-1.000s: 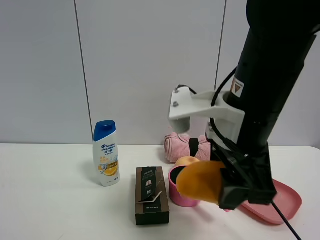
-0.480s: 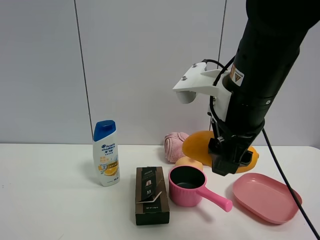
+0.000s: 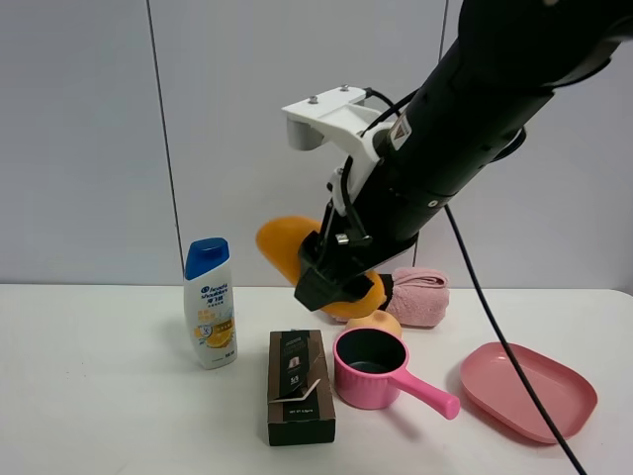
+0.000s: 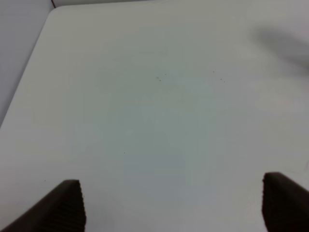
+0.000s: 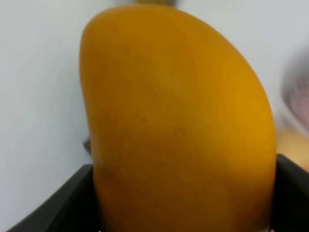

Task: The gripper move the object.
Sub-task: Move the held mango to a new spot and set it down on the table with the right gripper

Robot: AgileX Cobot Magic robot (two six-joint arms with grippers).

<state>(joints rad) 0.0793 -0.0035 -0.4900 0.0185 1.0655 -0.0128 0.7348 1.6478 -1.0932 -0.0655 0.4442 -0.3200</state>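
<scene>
The white table (image 3: pixel 89 416) carries everything. Above it the bulky black right arm (image 3: pixel 475 109) slants down to the right tool (image 3: pixel 334 275), which is clamped on the mango (image 3: pixel 285 245) — the orange-yellow fruit hangs in the air, clear of the table, and fills the right wrist view between two dark fingers (image 5: pixel 58 205). The left tool (image 4: pixel 176 203) is spread wide over bare table, gripping nothing. In the high view the pink plate (image 3: pixel 529 388) lies well to the right tool's right and lower. The rolled pink towel (image 3: pixel 420 295) sits just beside the tool on that side. The shampoo bottle (image 3: pixel 210 302) stands to its left. The dark box (image 3: pixel 300 386) lies directly under the tool, with the pink handled cup (image 3: pixel 371 368) beside it — a small peach (image 3: pixel 376 322) sits just behind the cup.
</scene>
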